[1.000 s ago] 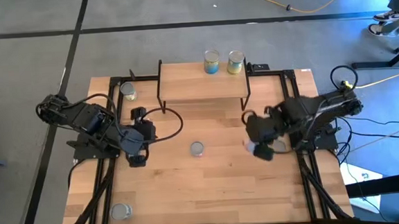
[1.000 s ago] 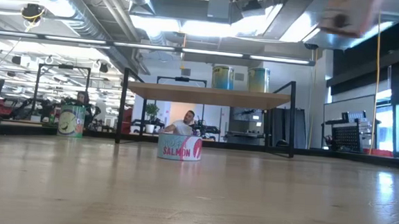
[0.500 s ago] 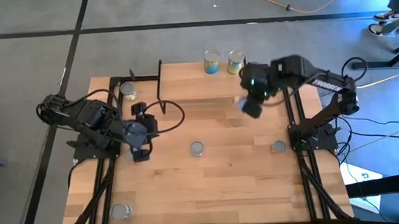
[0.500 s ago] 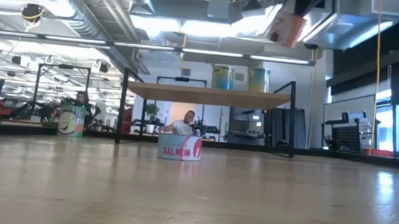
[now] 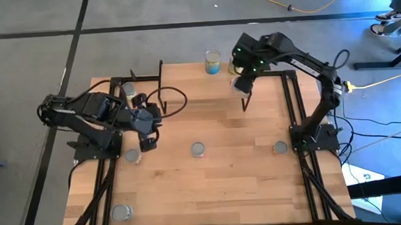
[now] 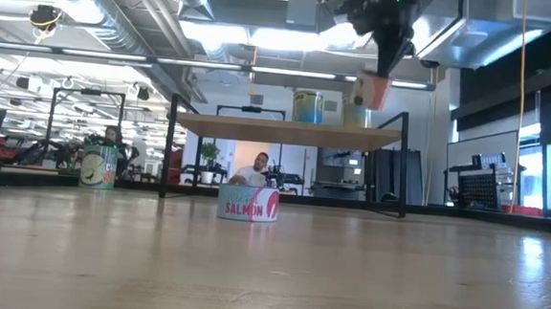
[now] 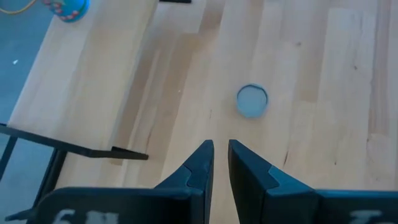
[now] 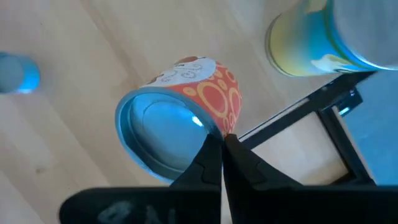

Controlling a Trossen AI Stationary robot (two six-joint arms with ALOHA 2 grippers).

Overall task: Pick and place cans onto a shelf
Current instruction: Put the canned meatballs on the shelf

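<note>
One shelf [image 5: 192,85] can [image 5: 212,61] shows — other hidden

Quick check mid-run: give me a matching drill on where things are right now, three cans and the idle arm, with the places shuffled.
Things:
1. orange-red tin with a circle pattern
2. blue tin labelled SALMON
3. blue-and-yellow tin
4. left gripper

Places:
A. standing on the light-wood shelf
B. over the left part of the wooden tabletop, holding nothing
C. held by the right gripper above the shelf's right end
D. standing on the tabletop in front of the shelf

Pairs: 1-C, 2-D, 3-A, 4-B
</note>
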